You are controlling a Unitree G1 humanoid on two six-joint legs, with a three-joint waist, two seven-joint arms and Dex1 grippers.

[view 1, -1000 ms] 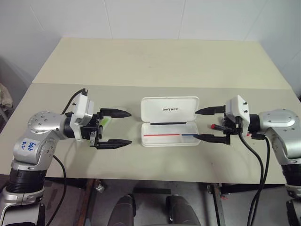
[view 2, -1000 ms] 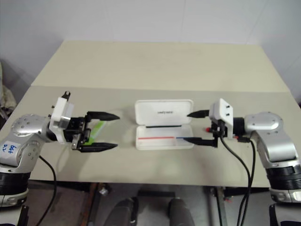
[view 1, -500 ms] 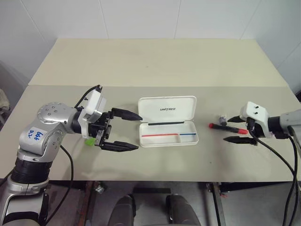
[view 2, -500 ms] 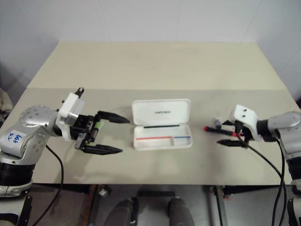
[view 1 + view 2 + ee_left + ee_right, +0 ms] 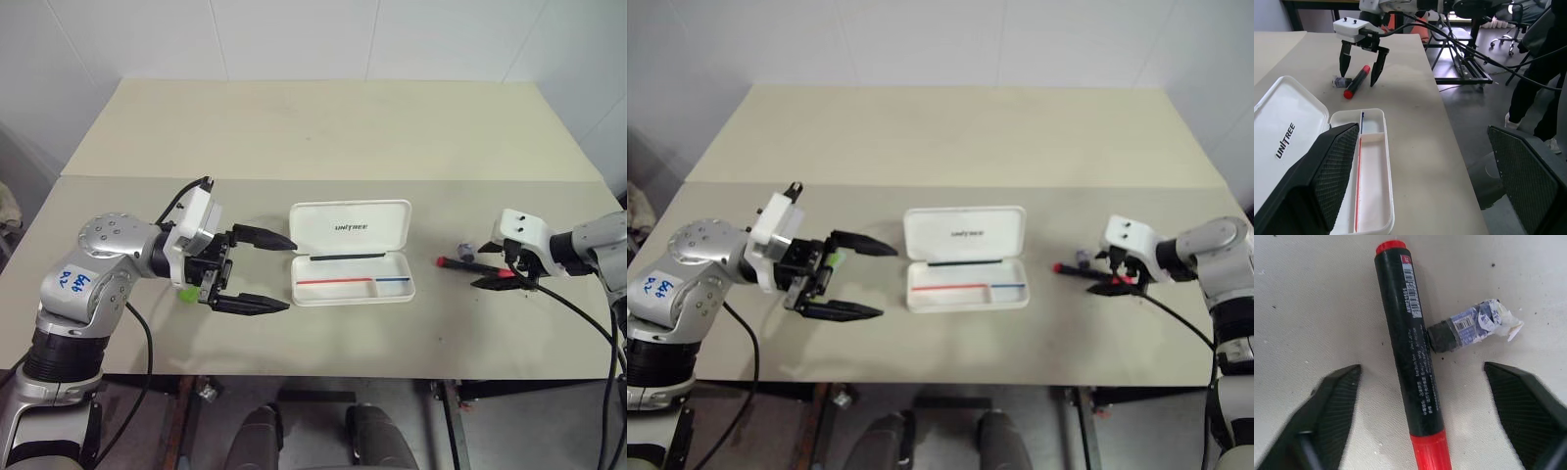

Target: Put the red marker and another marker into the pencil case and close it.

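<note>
- Pencil case (image 5: 351, 253) lies open mid-desk (image 5: 323, 127), lid flat toward the far side with "UNITREE" on it; tray on the near side shows thin red, blue and black lines.
- Red marker (image 5: 1410, 362) lies on the desk to the right of the case, well apart from it. Black barrel, red at both ends.
- Small grey-black stub with a torn label (image 5: 1469, 328) lies touching or nearly touching the marker's barrel, on its far side.
- Right gripper (image 5: 498, 267) is down over the red marker, fingers either side of it, spread, not touching. Marker not grasped.
- Left gripper (image 5: 265, 271) hovers just left of the case, pointing toward it, fingers spread wide, nothing between them.
- Another marker (image 5: 185, 291), light green: a small bit visible under the left gripper's body, on the desk left of the case. Orientation can't be read.
- Left wrist view: a person's dark-clothed legs (image 5: 1540, 93) standing on the floor beyond the desk edge.
</note>
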